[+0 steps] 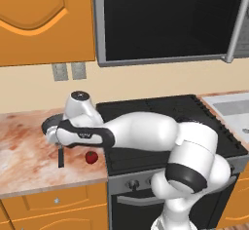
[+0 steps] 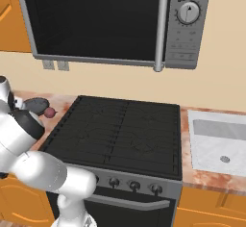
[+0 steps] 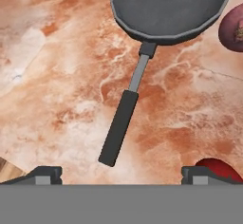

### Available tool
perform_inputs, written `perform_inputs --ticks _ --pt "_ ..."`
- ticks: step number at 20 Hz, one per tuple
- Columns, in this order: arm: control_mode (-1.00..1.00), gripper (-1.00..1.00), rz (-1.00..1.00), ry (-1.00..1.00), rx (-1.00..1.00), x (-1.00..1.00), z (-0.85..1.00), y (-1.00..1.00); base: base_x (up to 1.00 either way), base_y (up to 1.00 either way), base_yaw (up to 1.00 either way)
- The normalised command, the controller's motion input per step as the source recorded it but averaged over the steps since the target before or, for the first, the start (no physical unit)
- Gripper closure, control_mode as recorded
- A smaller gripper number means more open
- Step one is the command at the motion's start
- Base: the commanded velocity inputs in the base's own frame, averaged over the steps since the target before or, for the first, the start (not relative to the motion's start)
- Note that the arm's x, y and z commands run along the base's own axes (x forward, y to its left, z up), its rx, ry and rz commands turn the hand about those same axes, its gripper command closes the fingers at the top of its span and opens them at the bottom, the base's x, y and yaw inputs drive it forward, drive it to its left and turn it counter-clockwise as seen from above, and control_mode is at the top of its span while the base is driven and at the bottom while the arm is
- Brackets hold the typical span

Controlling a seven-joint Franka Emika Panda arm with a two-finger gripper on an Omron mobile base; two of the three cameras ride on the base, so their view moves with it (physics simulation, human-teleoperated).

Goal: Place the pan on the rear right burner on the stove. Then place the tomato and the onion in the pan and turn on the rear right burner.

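My gripper (image 3: pixel 121 173) stands wide open with nothing between its fingertips (image 3: pixel 45 173), which rise at the bottom corners of the hand view, well apart from each other. It hangs over the marbled bench (image 3: pixel 57 76), above the free end of the pan's handle, and touches nothing.

The pan (image 3: pixel 168 7) lies flat on the bench, empty, its dark round bowl at the top of the hand view and its long black handle running down toward my gripper at a slight slant. The end of the handle stops short of my fingertips, between them. In the left base view my arm reaches out to the left over the bench, and the pan (image 1: pixel 48 124) shows partly behind my hand, its handle pointing toward the bench's front edge.

The onion (image 3: pixel 232 28) rests on the bench just beside the pan's rim; in the right base view it sits (image 2: pixel 49 112) between the pan (image 2: pixel 36 105) and the left edge of the stove (image 2: pixel 120 130). The tomato (image 1: pixel 91 157) lies on the bench near the handle's end, close to the stove's left side, and its red top peeks out beside my right-hand fingertip in the hand view (image 3: pixel 213 165).

The rear right burner (image 2: pixel 153 118) is bare, its grate uncovered, well apart from the pan.
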Motion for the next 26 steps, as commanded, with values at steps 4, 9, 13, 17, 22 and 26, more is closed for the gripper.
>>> perform_inputs --ticks 4,9,13,17,22,26 --pt "-1.0 -1.0 0.0 0.0 0.0 0.0 -0.23 0.19 0.0 0.0 0.0" --pt "-1.0 -1.0 0.0 0.0 0.0 0.0 -0.18 0.04 0.0 0.0 0.0" --pt "-1.0 -1.0 0.0 0.0 0.0 0.0 -0.16 0.01 0.0 0.0 0.0" --pt "-1.0 -1.0 0.0 0.0 0.0 0.0 -0.17 0.0 0.0 0.0 0.0" --pt "-1.0 -1.0 0.0 0.0 0.0 0.0 -0.21 0.0 0.0 0.0 0.0" --pt "-1.0 -1.0 0.0 0.0 0.0 0.04 -0.22 0.01 0.0 0.0 0.0"
